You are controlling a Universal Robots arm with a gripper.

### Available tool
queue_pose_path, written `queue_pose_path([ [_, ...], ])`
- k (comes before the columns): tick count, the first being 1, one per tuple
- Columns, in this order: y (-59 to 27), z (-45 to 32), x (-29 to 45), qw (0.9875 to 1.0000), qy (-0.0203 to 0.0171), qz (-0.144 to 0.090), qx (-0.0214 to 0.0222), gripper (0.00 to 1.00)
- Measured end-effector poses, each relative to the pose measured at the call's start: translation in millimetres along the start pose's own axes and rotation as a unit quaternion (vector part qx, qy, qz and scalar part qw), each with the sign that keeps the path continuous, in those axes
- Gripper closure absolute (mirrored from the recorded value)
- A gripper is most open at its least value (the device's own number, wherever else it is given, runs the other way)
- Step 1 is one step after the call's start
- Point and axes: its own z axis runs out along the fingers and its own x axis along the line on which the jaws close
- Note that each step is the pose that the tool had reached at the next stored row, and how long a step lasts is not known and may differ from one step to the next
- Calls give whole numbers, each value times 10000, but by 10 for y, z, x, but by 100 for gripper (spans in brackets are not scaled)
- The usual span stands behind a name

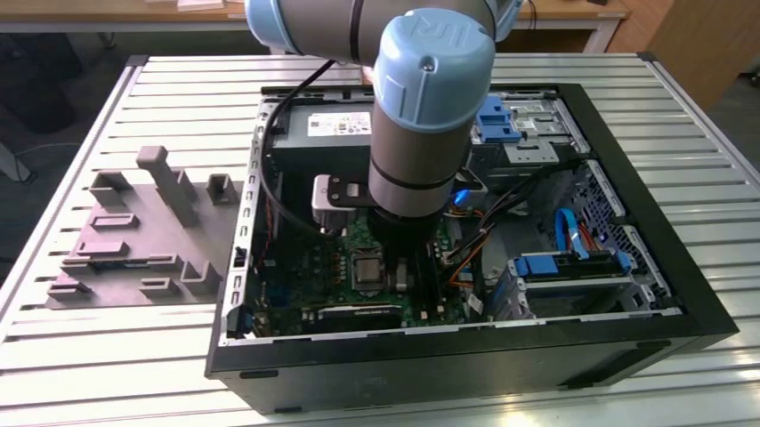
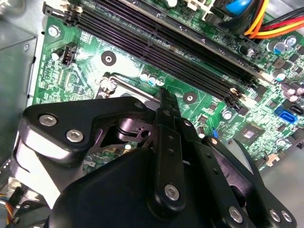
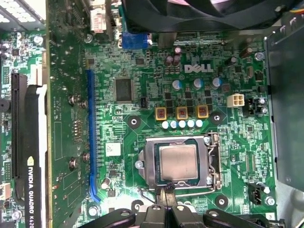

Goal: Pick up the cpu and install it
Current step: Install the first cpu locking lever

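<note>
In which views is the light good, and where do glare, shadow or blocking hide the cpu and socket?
In the first wrist view, even light shows the cpu sharply in the socket. In the second wrist view, the dark gripper body blocks the socket. In the exterior view, the arm shadows the green board.

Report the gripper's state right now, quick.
Gripper: fingers together, apparently shut and empty, at the edge of the socket where the cpu sits.

Both wrist views overlook motherboard [image 3: 142, 95].

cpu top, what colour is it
Pale silvery-beige with a thin darker rim; the cpu shows best in the first wrist view.
</note>
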Motion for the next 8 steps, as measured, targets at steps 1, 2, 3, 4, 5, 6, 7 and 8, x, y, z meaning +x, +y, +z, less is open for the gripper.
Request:
queue_pose_path([
  [1,0,2,3,10000,1,-33,-1,89],
  [2,0,4,6,10000,3,-61,-2,89],
  [3,-1,7,8,10000,4,-78,-2,89],
  [4,0,8,8,10000,5,-84,-2,89],
  [5,0,9,8,10000,6,-85,-2,89],
  [6,0,10,8,10000,5,-85,-2,89],
  [7,0,11,8,10000,5,-86,-2,89],
  [8,-1,12,8,10000,5,-86,-2,89],
])
